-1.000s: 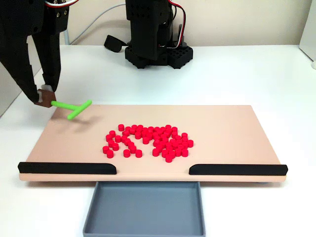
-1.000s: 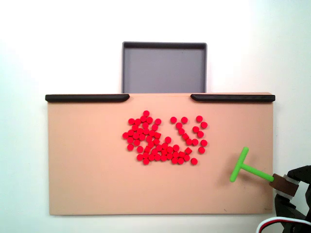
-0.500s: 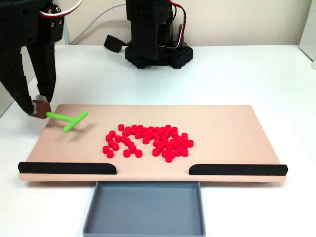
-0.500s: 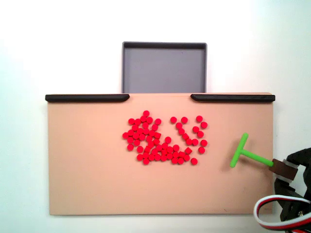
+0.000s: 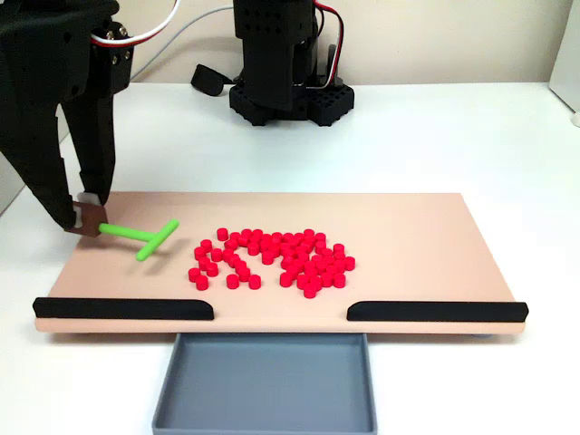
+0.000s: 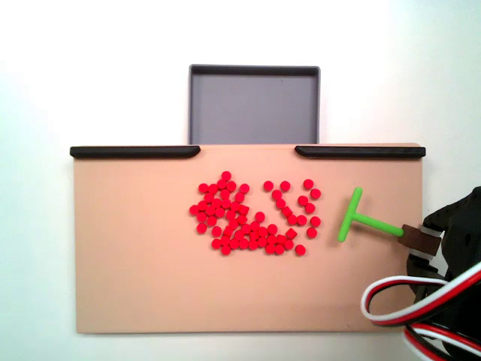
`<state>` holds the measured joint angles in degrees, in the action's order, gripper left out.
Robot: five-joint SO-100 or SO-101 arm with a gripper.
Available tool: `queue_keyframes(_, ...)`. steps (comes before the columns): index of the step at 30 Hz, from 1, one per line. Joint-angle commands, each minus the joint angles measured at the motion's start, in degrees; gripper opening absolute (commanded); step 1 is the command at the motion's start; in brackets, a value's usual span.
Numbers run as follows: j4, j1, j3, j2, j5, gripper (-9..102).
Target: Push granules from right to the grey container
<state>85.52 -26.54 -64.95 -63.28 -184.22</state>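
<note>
Jaws pinch the green stick [image 6: 361, 220], its T end just right of the granules [image 6: 252, 218] on the board [image 6: 135, 256]

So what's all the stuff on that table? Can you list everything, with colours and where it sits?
granules: several dozen, bright red, clustered mid-board, none in the tray.
beige board: one, flat on the white table.
black strips: two, along the board's tray-side edge, a gap between them.
grey container: one, slate grey, empty, beyond that gap.
green T-shaped stick: one, bright green, crossbar towards the granules but apart from them.
white table: one, under everything.
cables: white, red and black, at the overhead view's lower right.
robot base: one, black, behind the board.
gripper: one, black, holding the stick's stem end.
</note>
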Motion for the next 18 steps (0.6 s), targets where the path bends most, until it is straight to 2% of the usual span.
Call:
queue_keyframes(1, -0.4, 0.4, 2.0, -0.1, -27.6, 0)
queue_keyframes(18, -0.4, 1.5, 3.2, 1.9, -30.0, 0)
